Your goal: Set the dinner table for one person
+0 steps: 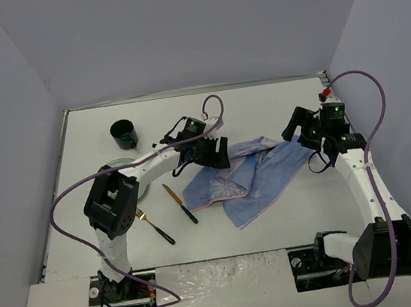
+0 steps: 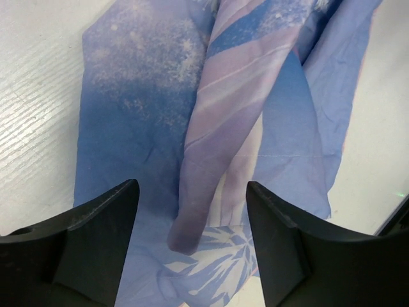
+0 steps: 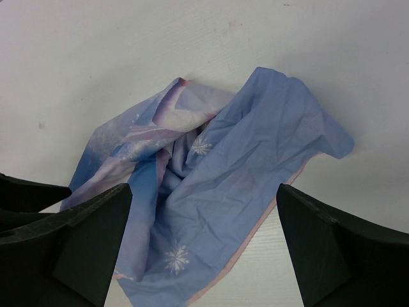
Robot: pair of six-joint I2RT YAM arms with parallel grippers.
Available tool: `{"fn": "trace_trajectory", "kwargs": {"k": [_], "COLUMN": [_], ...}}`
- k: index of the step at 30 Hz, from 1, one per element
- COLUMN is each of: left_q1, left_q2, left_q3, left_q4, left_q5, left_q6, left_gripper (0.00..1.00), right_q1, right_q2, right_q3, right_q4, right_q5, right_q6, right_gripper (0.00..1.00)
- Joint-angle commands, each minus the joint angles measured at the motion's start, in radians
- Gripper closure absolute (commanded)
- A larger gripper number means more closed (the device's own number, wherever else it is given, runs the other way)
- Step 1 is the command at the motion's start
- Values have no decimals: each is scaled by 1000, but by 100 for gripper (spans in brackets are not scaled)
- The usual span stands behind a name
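The white dinner table (image 1: 260, 108) bears a crumpled blue printed cloth (image 1: 246, 174) at its middle. My left gripper (image 1: 217, 153) is open and empty just above the cloth's upper left part. In the left wrist view its fingers straddle a raised fold of the cloth (image 2: 211, 160), with the gripper (image 2: 192, 211) not touching it. My right gripper (image 1: 296, 125) is open and empty, raised over the cloth's right end. In the right wrist view the cloth (image 3: 223, 185) lies between and beyond the right gripper (image 3: 203, 211).
A dark green mug (image 1: 123, 134) stands at the back left. A pale green plate (image 1: 113, 165) lies mostly under the left arm. A knife (image 1: 181, 203) and a fork (image 1: 153, 225), both gold with black handles, lie left of the cloth.
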Motion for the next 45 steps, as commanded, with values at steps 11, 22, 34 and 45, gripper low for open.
{"fn": "trace_trajectory", "kwargs": {"k": [11, 22, 34, 45], "left_q1": [-6, -5, -3, 20], "left_q2": [-34, -26, -52, -19], "left_q3": [13, 45, 109, 207], "left_q4": [23, -16, -109, -249], "left_q5": [37, 27, 9, -69], "left_q6": [51, 88, 137, 160], "left_gripper": [42, 87, 100, 100], "right_q1": [-32, -94, -167, -199], "right_q2": [83, 184, 245, 335], "right_q3": [-8, -73, -81, -38], "right_q4": [49, 118, 175, 274], "right_q5": [53, 118, 107, -17], "right_q6": [113, 121, 75, -181], "right_gripper": [7, 7, 8, 8]}}
